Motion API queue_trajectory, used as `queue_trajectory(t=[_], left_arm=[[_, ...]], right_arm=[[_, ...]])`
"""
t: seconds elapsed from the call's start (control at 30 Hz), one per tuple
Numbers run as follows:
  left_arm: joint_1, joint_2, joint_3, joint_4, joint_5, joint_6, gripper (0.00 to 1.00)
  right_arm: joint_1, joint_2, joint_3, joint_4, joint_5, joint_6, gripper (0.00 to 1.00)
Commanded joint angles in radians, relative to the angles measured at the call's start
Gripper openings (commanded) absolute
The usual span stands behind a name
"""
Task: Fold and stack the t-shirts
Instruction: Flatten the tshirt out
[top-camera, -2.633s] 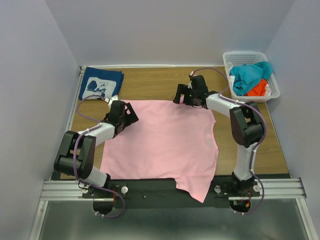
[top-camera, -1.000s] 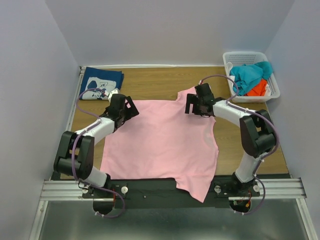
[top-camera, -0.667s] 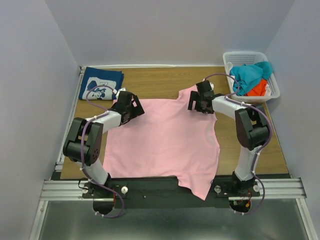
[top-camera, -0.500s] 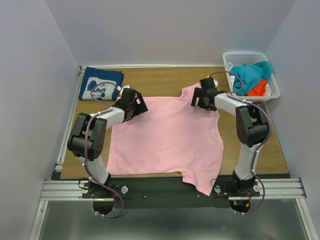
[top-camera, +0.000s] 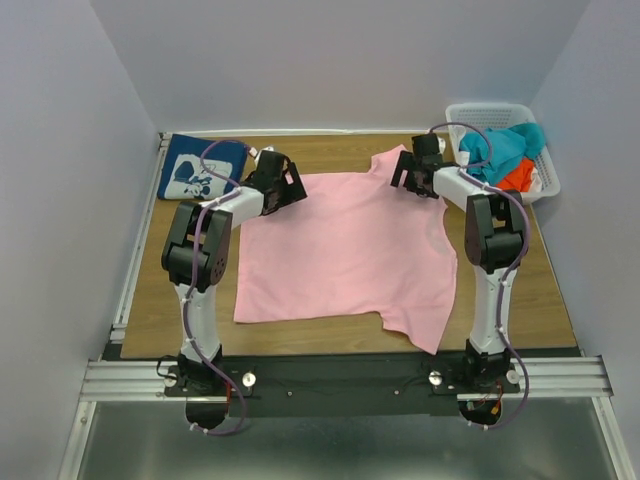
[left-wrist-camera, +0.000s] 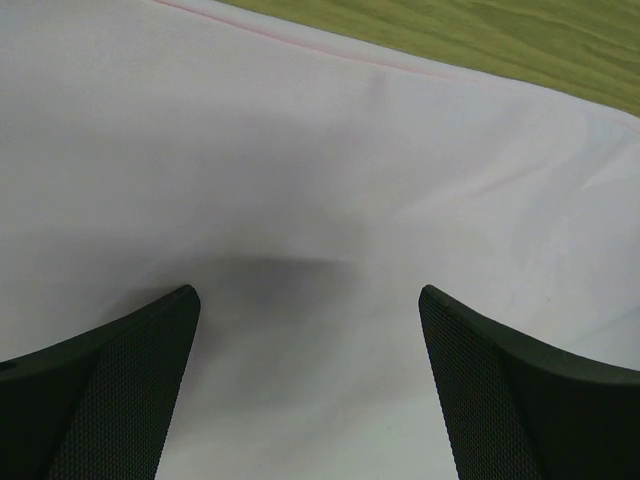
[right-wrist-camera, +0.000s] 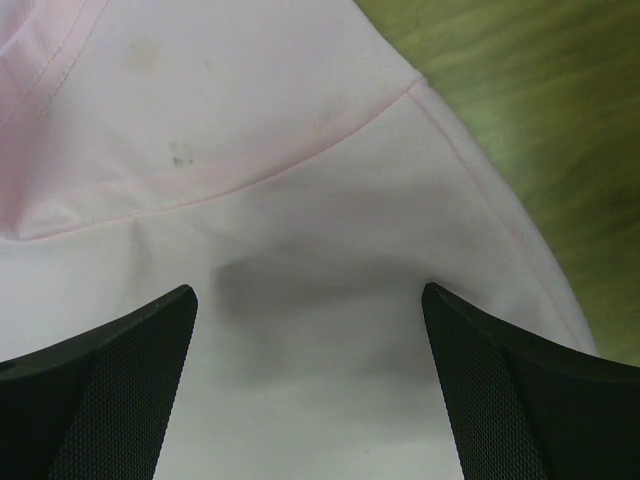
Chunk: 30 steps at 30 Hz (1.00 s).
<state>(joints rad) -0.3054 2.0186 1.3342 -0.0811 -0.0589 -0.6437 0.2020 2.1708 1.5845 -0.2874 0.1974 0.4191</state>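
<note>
At far right: basket (top-camera: 487, 106) holding teal cloth (top-camera: 495, 148) and orange cloth (top-camera: 517, 176).
Gaping wide and empty, left gripper (left-wrist-camera: 305, 296) and right gripper (right-wrist-camera: 308, 293) hang over pink tee (top-camera: 345, 250) at its far corners.

Pink t-shirt (top-camera: 345, 250) dragged back, off table (top-camera: 300, 337) edge.

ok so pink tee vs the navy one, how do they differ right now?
Colour: the pink tee is plain; the navy tee carries a white cartoon print. State: the pink tee lies spread open, the navy tee is folded compact. Place: the pink tee fills the middle with the left gripper and right gripper open over its far edge; the navy tee sits alone in the far-left corner. Both rest on the table.
</note>
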Motion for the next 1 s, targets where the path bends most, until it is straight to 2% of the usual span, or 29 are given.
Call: queue_trajectory(t=[0.0, 0.33, 0.6, 0.8, 0.93, 0.97], left_arm=[[-0.003, 0.055, 0.065, -0.08, 0.027, 0.026, 0.98], [-0.006, 0.183, 0.261, -0.132, 0.054, 0.049, 0.98], [-0.009, 0.146, 0.309, -0.151, 0.042, 0.059, 0.98], [-0.015, -0.036, 0.258, -0.166, -0.024, 0.064, 0.98], [-0.029, -0.208, 0.123, -0.166, -0.087, 0.036, 0.98], [-0.04, -0.281, 0.049, -0.169, -0.1, 0.017, 0.98]], right_arm=[[-0.041, 0.115, 0.078, -0.056, -0.035, -0.006, 1.0], [-0.116, 0.165, 0.144, -0.062, -0.069, -0.014, 1.0], [-0.118, 0.149, 0.252, -0.071, -0.113, -0.089, 1.0], [-0.116, 0.017, 0.226, -0.075, -0.232, -0.144, 1.0], [-0.099, -0.098, 0.157, -0.073, -0.274, -0.164, 1.0], [-0.087, -0.144, 0.117, -0.073, -0.279, -0.166, 1.0]])
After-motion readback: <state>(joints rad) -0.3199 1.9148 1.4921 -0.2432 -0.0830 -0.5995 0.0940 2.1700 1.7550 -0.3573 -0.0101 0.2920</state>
